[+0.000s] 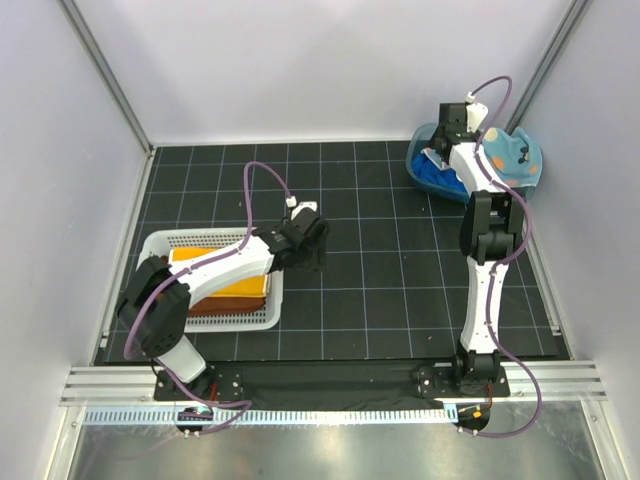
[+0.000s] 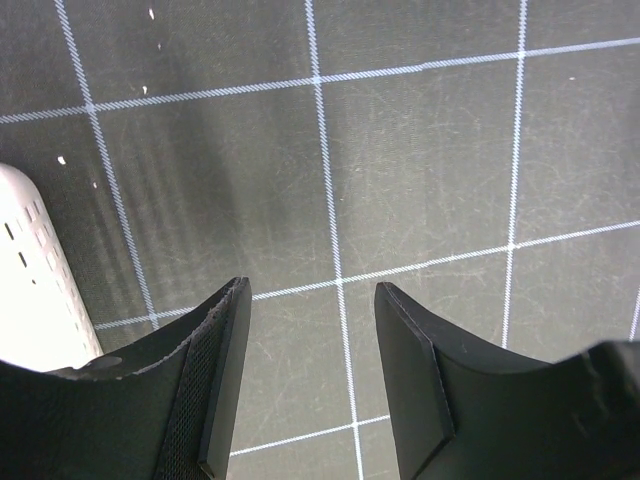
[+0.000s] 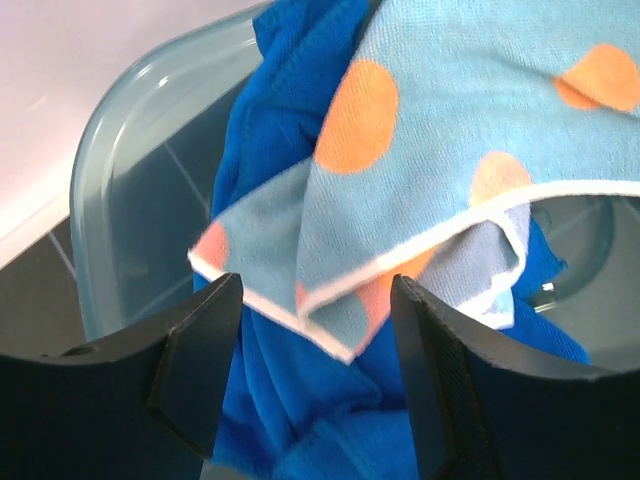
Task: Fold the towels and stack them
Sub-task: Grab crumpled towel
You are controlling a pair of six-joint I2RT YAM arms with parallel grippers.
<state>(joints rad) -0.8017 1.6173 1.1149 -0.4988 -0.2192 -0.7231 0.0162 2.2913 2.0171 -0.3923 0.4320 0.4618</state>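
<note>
While I watch from the overhead camera, the left gripper (image 1: 310, 238) hangs low over the black gridded mat (image 1: 380, 270), just to the right of the white basket (image 1: 215, 322). A yellow-orange towel (image 1: 190, 256) and a rust-brown towel (image 1: 235, 298) lie in that basket. The left arm stretches across both, so I cannot tell how they are stacked. In the far right corner the right gripper (image 1: 452, 135) is over the blue tub (image 1: 420, 170). The tub holds the royal blue towel (image 1: 447, 180) and the light blue spotted towel (image 1: 510, 155), which spills over its right rim.

On the left wrist camera, the two fingers (image 2: 215, 380) stand partly apart with only bare mat between them, holding nothing. The rounded corner of the basket shows at the left edge, beside the left finger.

On the right wrist camera, the fingers (image 3: 200, 360) are spread wide and nothing is pinched. The spotted towel lies on the royal blue one. Its white-edged corner hangs down in the gap between the two fingers. I cannot tell whether either finger touches it. The tub's pale rim curves round on the left.
</note>
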